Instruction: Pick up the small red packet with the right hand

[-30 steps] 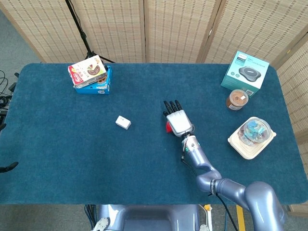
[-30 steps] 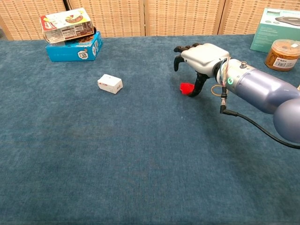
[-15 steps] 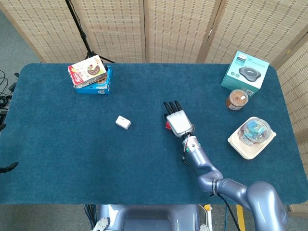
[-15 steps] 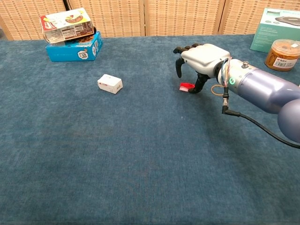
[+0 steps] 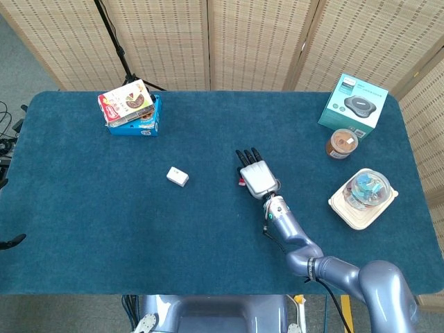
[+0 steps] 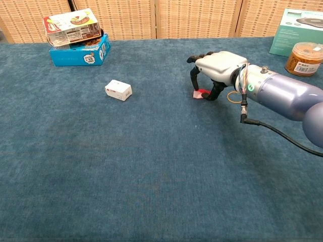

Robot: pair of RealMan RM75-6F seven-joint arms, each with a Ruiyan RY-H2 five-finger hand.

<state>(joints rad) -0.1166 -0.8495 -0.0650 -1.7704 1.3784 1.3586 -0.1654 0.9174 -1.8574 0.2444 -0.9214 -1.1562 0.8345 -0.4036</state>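
The small red packet lies on the blue tablecloth near the table's middle. In the head view only a red sliver of the packet shows at the hand's left edge. My right hand arches low over it, palm down. Its thumb touches the packet's right side, and a curled finger comes down to the packet's far left edge with no visible gap. The packet still rests on the cloth. From above, the right hand covers most of the packet. My left hand's fingers show at the left edge of the head view.
A small white box lies to the left. A blue carton with snack packs stands at the far left. A teal box, a brown jar and a lidded plastic container stand at the right.
The right hand has sunk lower onto the packet, and its thumb and fingers have drawn in around it. The packet now lies flatter under the palm.
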